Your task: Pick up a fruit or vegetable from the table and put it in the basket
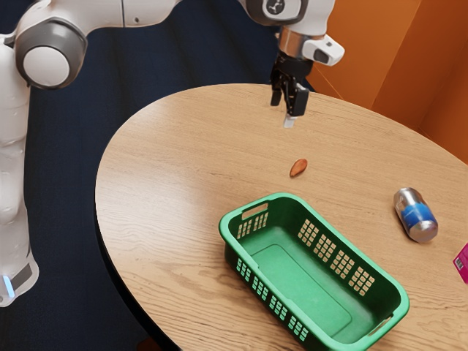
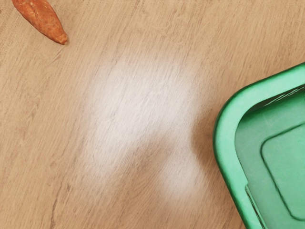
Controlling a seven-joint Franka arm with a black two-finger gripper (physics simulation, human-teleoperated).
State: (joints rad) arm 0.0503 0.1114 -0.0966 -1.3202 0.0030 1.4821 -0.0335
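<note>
My gripper hangs high above the table, open with nothing between its fingers. On the tabletop below it lies a small orange-brown sweet potato; the wrist view has this sweet potato near a corner. A green plastic basket with pierced sides stands close to the sweet potato, apart from it, and its inside is bare where visible. The rounded rim of the basket appears in the wrist view too.
A silver and blue can lies on its side on the round wooden table, toward the exterior view's right. Beyond it, a pink box is partly cut off by that view's edge.
</note>
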